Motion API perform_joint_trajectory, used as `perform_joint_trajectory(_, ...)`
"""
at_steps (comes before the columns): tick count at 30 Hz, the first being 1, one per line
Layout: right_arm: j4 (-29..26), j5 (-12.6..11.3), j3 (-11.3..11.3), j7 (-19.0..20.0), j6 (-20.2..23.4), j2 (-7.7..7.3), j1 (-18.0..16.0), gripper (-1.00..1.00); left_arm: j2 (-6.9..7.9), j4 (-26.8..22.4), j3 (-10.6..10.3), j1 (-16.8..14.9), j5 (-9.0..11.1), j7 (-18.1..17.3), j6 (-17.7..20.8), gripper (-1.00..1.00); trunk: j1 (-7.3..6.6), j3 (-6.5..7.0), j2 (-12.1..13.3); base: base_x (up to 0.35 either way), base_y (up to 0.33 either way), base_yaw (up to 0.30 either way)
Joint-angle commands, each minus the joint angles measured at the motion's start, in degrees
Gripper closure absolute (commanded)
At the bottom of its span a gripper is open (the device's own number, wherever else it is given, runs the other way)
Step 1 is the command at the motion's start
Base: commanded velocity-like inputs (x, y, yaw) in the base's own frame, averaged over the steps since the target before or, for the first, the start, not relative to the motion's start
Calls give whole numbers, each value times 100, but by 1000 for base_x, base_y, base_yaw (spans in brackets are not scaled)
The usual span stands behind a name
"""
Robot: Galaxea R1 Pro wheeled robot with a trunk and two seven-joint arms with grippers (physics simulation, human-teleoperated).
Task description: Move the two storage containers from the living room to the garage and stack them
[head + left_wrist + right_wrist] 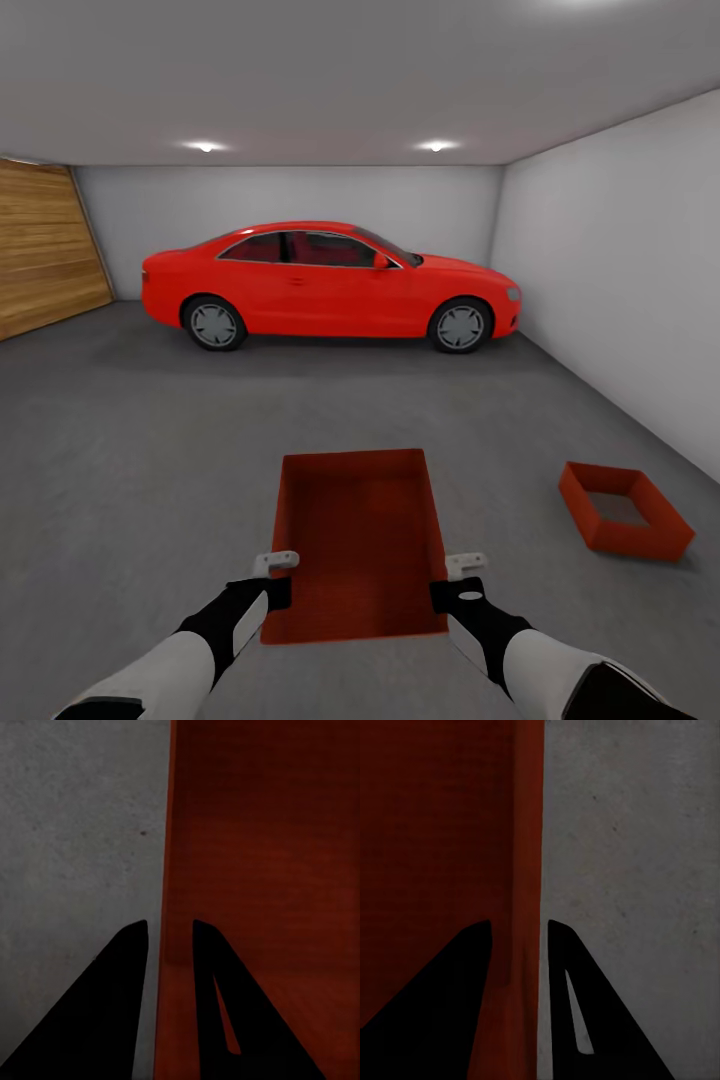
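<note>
Both grippers – left (277,562), right (464,566) – clamped the held container's (360,540) side walls; second container (625,508) sat right of it.

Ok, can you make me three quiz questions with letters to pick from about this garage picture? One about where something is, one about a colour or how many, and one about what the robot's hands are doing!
1. Where is the small bin that nobody is holding?
A. On the car's roof
B. On the grey floor near the right wall
C. Inside the other bin

2. How many orange-red bins are there?
A. One
B. Two
C. Four

3. What are the two grippers doing?
A. Each clamps a side wall of the big-looking bin
B. Both hang free
C. Both hold the car door

Answers:
1 B: the second container sits on the floor beside the white wall, apart from the red car.
2 B: it and the held container are the two there.
3 A: the left gripper and right gripper each have a finger on either side of a wall.
</note>
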Motion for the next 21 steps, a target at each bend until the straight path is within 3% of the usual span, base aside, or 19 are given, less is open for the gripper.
perform_joint_trajectory(1, 81, -143, -67, -87, 28, -10, -1, 100, 6, -35, -43, -6, 123, 38, -48, 100, 7, -13, -13, 323, 0, 0)
perform_joint_trajectory(21, 81, -142, -67, -87, 28, -23, -1, 100, 6, -35, -43, -6, 123, 40, -44, 100, 7, -13, -13, 323, 0, 0)
